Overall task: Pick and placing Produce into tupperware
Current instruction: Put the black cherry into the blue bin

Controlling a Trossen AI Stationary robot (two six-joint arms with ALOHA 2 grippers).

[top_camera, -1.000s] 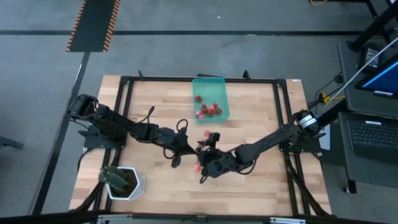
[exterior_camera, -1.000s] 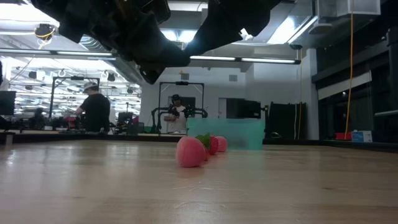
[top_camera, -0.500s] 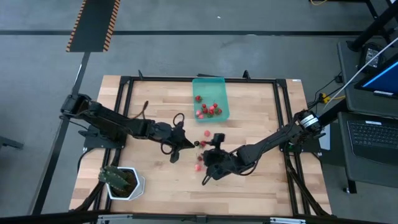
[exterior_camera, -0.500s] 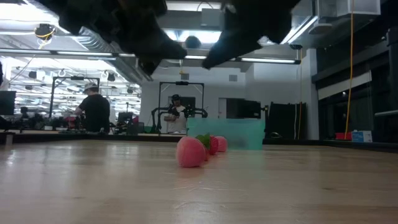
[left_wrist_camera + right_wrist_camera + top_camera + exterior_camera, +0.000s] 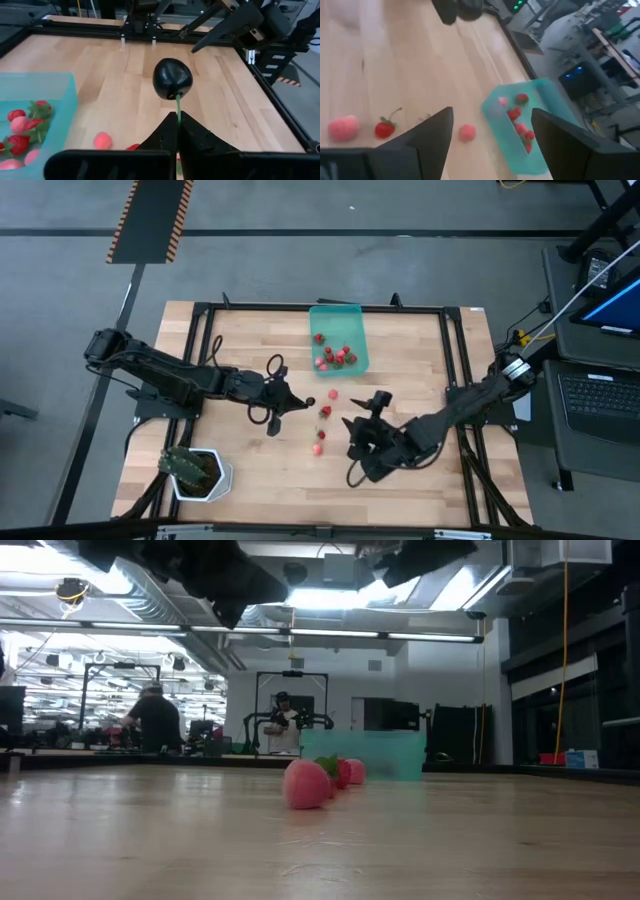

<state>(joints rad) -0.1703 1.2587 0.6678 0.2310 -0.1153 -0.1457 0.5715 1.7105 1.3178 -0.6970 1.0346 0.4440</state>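
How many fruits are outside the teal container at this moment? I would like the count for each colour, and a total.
Pink fruits, lying loose: 2
Red fruits, lying loose: 2
Dark berry, its stem in the shut jaws of the left gripper: 1
Total: 5

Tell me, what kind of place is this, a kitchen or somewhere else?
Not a kitchen; it looks like a robot lab or workshop. A wooden table carries two robot arms, another robot rig stands in the big room behind, a person works at a bench there, and a laptop sits beside the table.
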